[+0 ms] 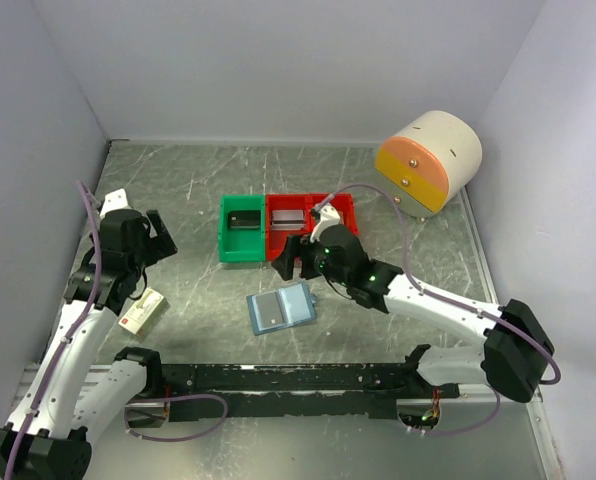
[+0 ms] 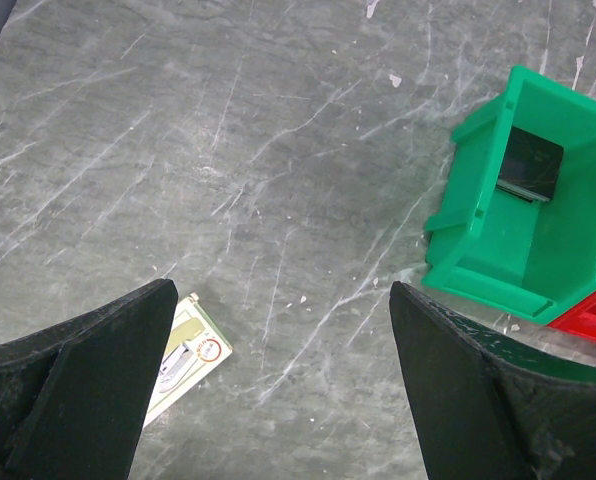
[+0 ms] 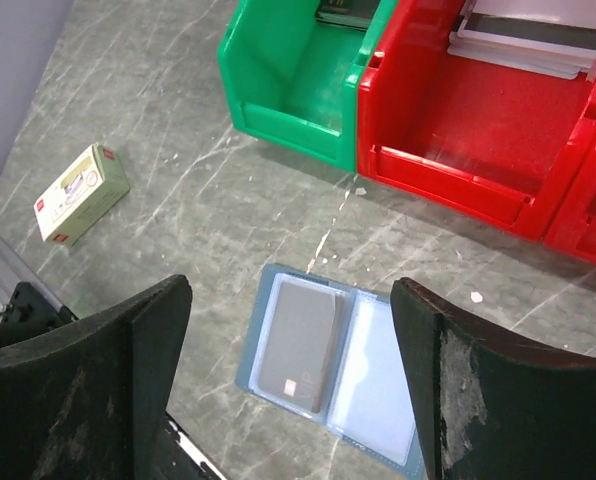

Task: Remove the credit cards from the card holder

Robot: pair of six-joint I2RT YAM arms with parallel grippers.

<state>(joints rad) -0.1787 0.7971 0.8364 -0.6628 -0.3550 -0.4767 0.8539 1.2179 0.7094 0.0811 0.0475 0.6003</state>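
No word or number is legible anywhere. The small cream box (image 2: 186,362), lower left of the left wrist view, bears a red ring mark and print too fine to read. The dark grey card (image 3: 296,338) in the card holder (image 3: 378,385) shows one small pale mark.

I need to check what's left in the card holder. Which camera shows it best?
The right wrist view: the card holder lies open just below the camera, with a dark grey card on its left half. The top external view shows the card holder open but small. The left wrist view misses it.
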